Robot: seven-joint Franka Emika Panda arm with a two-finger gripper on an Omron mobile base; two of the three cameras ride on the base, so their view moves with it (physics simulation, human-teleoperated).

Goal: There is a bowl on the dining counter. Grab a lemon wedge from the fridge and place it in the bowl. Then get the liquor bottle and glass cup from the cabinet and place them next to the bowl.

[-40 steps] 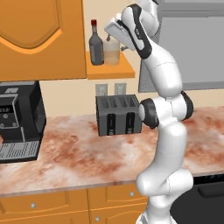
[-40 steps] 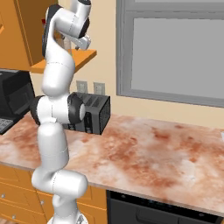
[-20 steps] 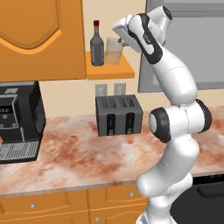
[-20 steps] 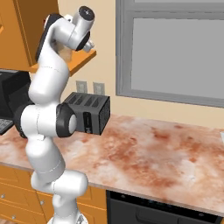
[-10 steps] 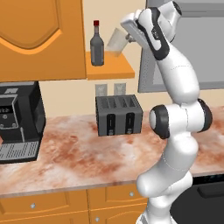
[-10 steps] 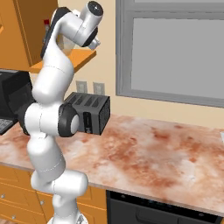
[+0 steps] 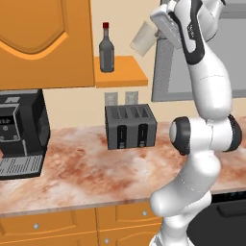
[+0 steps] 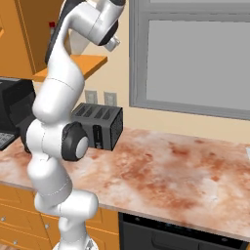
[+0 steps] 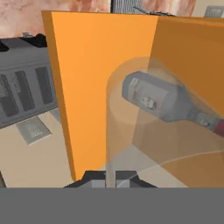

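Now the gripper (image 7: 154,30) is clenched on the cup (image 7: 143,39), off the shelf (image 7: 120,72). Next, carry it gently to the bowl; the bottle (image 7: 106,49) waits.

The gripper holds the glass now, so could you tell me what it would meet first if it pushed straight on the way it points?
Probably the bottle. In the hand view it lies straight ahead of the gripper, seen through the held glass, with the cabinet behind; depth is unclear.

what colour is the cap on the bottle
Red, on the dark grey bottle standing on the cabinet shelf; clearest in the left base view.
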